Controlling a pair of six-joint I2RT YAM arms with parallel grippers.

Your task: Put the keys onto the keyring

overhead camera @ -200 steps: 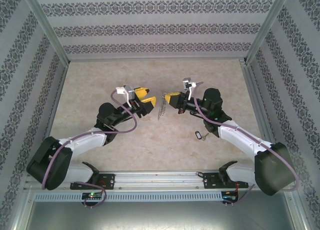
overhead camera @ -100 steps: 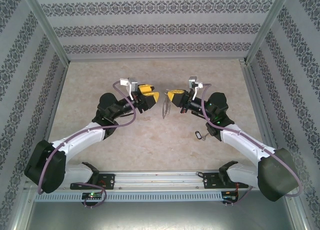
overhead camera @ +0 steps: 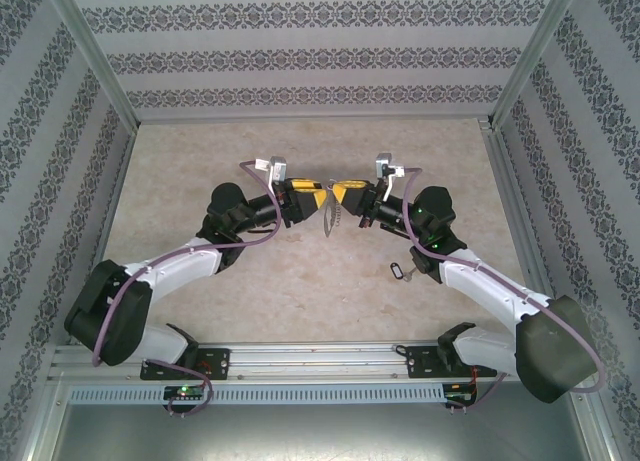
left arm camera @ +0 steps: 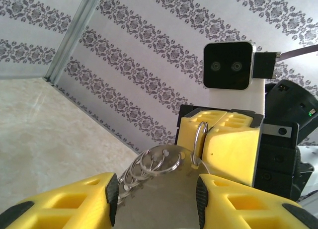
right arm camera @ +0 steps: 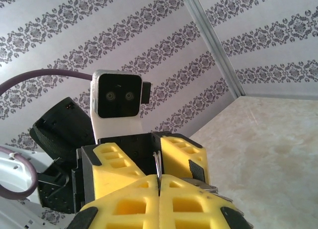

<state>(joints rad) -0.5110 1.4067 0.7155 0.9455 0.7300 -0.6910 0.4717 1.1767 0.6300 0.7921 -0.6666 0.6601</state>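
the left claw (overhead camera: 311, 195) has its fingers half apart on both sides of the keyring (left arm camera: 160, 165), which hangs in the air between the two claws, above the bench (overhead camera: 190, 151). whether its pads already press the metal, i cannot tell. the right claw (right arm camera: 159, 191) is pressed together and pinches the thin loop by its edge. the key (overhead camera: 398, 271) lies on the bench beside the right arm, well apart from the keyring, so nothing is threaded yet. the danger, i think, is this double hold: the loop is thin and smooth, and if the left claw closes off-centre it may twist the keyring out of the right claw's pinch, and it falls. the key is tiny and lies flat, so it is hard to pick.
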